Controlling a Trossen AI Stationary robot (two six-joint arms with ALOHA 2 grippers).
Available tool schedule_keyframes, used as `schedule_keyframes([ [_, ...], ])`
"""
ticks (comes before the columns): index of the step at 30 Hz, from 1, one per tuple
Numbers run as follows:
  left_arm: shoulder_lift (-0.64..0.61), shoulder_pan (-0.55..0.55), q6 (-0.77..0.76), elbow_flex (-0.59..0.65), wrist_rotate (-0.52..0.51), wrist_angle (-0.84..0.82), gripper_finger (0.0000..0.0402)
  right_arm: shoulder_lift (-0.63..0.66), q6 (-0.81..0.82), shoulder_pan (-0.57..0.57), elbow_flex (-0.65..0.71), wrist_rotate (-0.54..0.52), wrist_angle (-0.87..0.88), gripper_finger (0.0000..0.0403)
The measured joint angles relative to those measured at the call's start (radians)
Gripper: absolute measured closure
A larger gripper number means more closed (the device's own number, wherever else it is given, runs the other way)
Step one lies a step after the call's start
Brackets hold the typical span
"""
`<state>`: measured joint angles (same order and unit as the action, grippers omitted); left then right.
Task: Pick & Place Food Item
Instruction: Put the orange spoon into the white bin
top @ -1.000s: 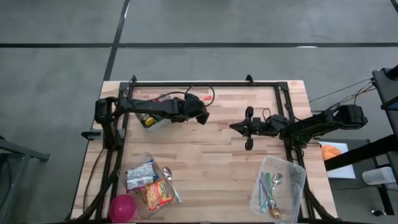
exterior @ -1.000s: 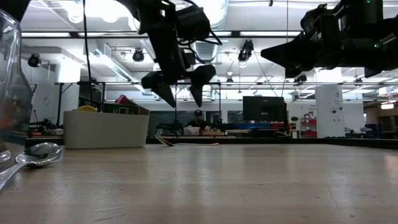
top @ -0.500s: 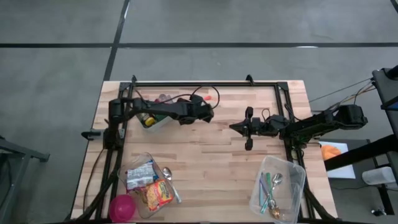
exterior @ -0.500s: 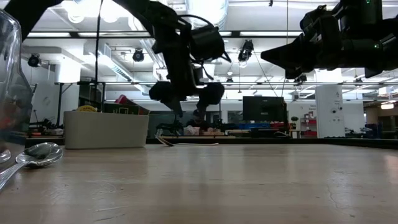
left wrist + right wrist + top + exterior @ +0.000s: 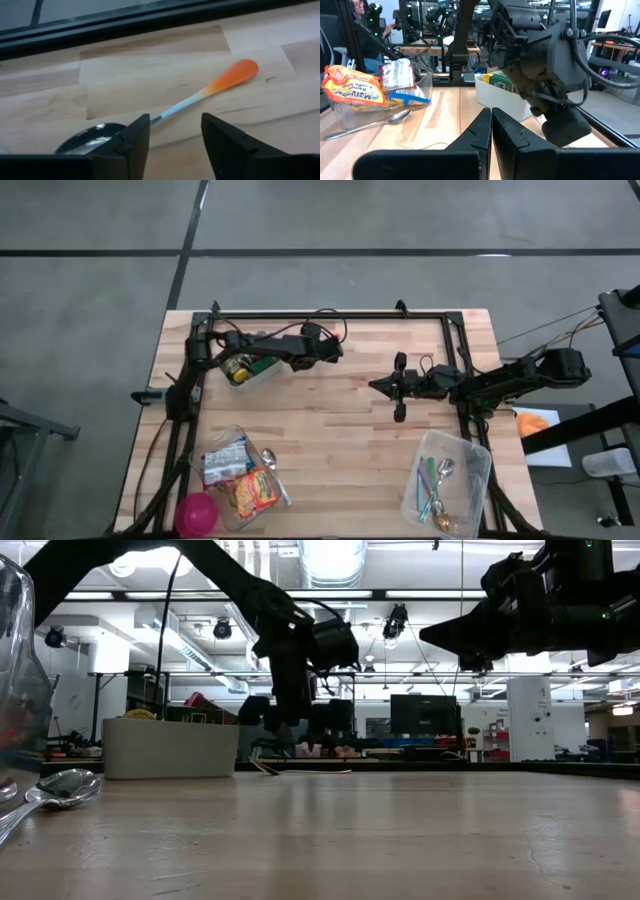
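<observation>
Overhead: left gripper [image 5: 330, 348] hovers just beside the white bin [image 5: 262, 374], empty, while the noodle packet [image 5: 253, 490] sits well apart in its clear container. Left wrist: its fingers [image 5: 136, 137] part-open over an orange-tipped spoon [image 5: 210, 93]. Right wrist: right gripper [image 5: 491, 131] shut, parked, waiting.

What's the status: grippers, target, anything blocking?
Left gripper open, low over orange-tipped spoon with pale blue handle, ungripped. Right gripper shut, hovering mid-table. Nothing blocking.
</observation>
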<state>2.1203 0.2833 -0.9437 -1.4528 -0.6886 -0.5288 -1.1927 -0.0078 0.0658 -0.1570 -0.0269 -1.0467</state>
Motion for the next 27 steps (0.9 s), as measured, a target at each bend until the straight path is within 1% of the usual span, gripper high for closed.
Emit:
schedule_keyframes([
  [6, 0.015, 0.018, -0.007, 0.000, 0.001, 0.003, 0.0272, 0.000, 0.000, 0.000, 0.000, 0.000, 0.004, 0.0392],
  [11, 0.030, 0.045, -0.004, 0.003, 0.003, 0.006, 0.0295, 0.000, 0.000, 0.000, 0.000, 0.000, 0.004, 0.0392],
  [18, 0.044, 0.076, 0.000, 0.009, 0.038, 0.001, 0.0301, 0.000, 0.000, 0.000, 0.000, 0.000, 0.004, 0.0392],
  [27, 0.044, 0.086, 0.028, 0.014, 0.042, -0.007, 0.0301, 0.000, 0.000, 0.000, 0.000, 0.000, 0.003, 0.0392],
])
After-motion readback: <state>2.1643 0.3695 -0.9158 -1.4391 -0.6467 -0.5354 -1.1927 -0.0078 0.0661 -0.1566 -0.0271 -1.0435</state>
